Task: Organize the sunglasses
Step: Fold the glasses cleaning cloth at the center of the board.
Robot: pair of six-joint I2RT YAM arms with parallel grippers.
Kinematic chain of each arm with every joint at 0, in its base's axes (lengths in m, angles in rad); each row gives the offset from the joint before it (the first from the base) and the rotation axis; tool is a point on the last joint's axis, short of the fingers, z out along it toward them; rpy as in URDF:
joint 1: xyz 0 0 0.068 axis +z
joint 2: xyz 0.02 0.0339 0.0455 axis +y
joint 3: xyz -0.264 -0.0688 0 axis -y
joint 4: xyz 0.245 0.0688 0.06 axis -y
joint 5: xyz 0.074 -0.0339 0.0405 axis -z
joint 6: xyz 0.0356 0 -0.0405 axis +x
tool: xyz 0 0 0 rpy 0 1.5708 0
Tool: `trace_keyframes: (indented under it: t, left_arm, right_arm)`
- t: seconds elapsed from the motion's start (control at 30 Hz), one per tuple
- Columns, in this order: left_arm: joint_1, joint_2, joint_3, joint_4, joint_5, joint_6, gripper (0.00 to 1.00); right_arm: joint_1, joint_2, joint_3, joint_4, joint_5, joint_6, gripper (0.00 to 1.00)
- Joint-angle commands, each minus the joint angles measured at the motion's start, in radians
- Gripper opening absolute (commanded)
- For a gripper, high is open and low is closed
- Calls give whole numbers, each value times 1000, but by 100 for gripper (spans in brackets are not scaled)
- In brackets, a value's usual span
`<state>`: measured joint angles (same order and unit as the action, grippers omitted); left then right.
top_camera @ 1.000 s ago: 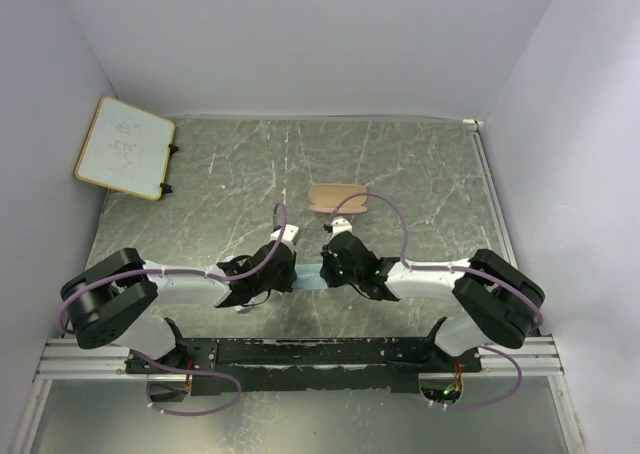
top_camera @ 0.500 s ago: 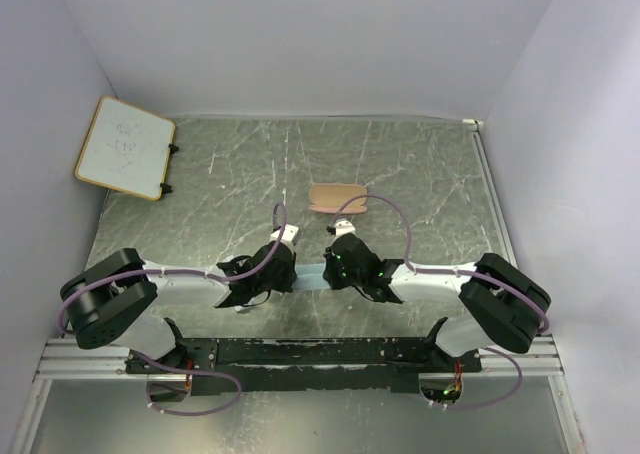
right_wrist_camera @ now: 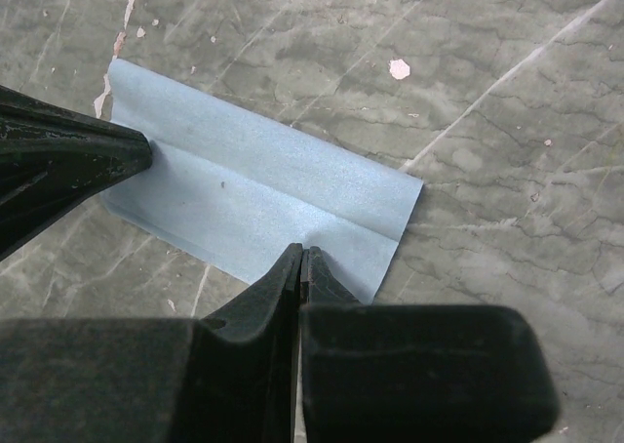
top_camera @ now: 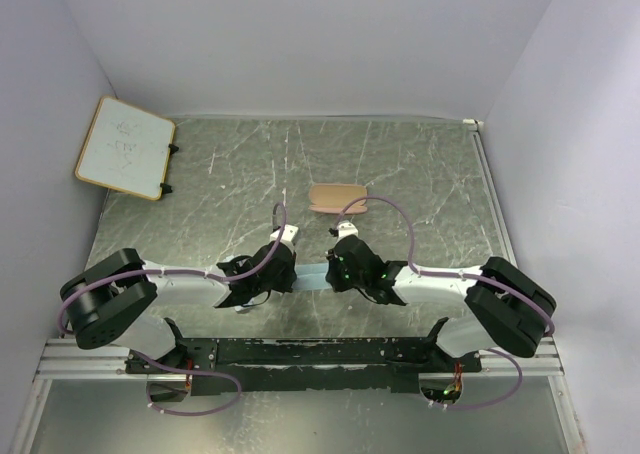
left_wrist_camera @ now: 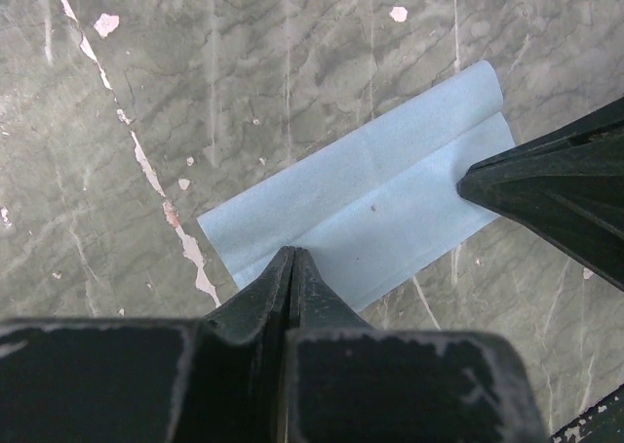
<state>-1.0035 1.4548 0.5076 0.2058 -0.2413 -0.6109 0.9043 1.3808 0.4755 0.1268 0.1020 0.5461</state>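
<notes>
Sunglasses do not show in any of the three views, so I cannot tell where they lie

What does show at the middle of the scene is a light blue-grey cloth [left_wrist_camera: 380,204], a flat rectangle lying on the green marbled table [top_camera: 420,174] with one long crease running along its length. It sits near the near edge of the table, between the two arms.

The left gripper [left_wrist_camera: 292,260] has its fingers pressed tight together, and their tips rest on the left end of the cloth. The right gripper [right_wrist_camera: 303,258] is likewise pinched closed, with its tips on the cloth's right end. Whether either pair has any fabric caught between the fingers I cannot tell. The two grippers point toward each other across the cloth, close together but apart.

Farther back, well apart from the cloth and a little right of it, lies a tan-pink oblong glasses case [top_camera: 338,198], flat on the table with its lid open. At the far left edge of the table a small wood-framed whiteboard [top_camera: 124,146] with faint markings sits by the left wall
</notes>
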Motion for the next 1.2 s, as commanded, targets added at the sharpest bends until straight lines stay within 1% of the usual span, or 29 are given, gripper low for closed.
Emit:
trace_keyframes:
  t: [0.0, 0.53, 0.87, 1.17]
  left_arm:
    - [-11, -13, -3, -52, 19, -13, 9]
    - [-17, -20, -7, -65, 19, -14, 9]
    - [-18, -15, -10, -56, 20, -15, 9]
    - [-19, -29, -8, -69, 10, -12, 8]
  right_arm:
    - [2, -18, -9, -22, 2, 8, 0]
    - [2, -52, -17, -55, -13, 16, 0]
    - [3, -85, 9, -73, 25, 3, 0]
    - [3, 11, 92, -10, 16, -31, 0]
